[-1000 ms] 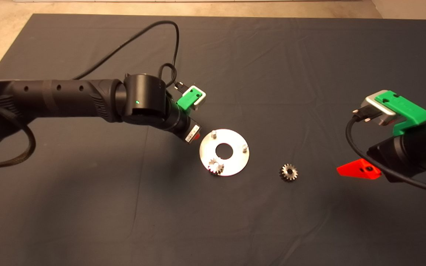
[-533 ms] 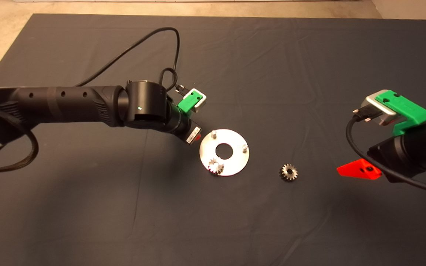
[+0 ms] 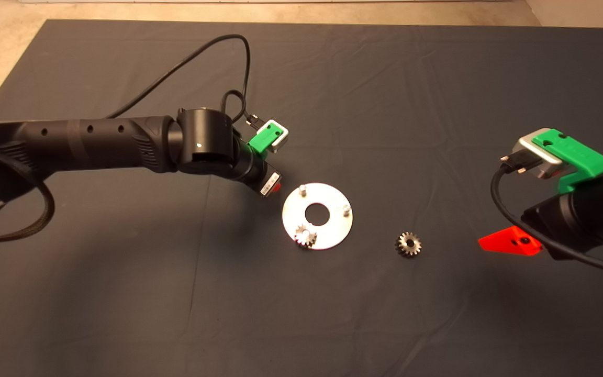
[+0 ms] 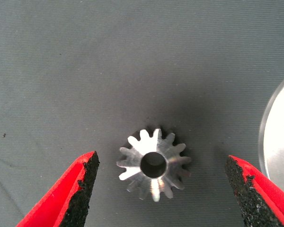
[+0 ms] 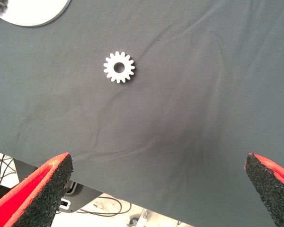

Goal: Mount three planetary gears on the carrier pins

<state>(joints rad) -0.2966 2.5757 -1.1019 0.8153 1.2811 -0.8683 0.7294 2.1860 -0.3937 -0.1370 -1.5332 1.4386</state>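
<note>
The shiny carrier disc (image 3: 333, 226) lies mid-mat. Two bare pins stand on it, one at the far left (image 3: 303, 187) and one at the right (image 3: 347, 209). One planetary gear (image 3: 305, 236) sits at its near-left edge, where it covers the third pin. A second gear (image 3: 409, 244) lies flat on the mat to the right of the disc; it also shows in the right wrist view (image 5: 119, 67). My left gripper (image 3: 274, 187) hovers just left of the disc, open, its fingers straddling a third gear (image 4: 154, 163) flat on the mat without touching it. My right gripper (image 3: 510, 243) is open and empty, right of the second gear.
The disc's edge (image 4: 280, 142) lies close beside the left gripper's one finger (image 4: 248, 189). The left arm's cable (image 3: 218, 50) loops over the far mat. Bare floor (image 3: 3, 57) lies beyond the mat's far and left edges.
My left gripper has shifted slightly to the left and toward the far side, a little away from the disc. The right arm, the disc and the gears have not moved.
</note>
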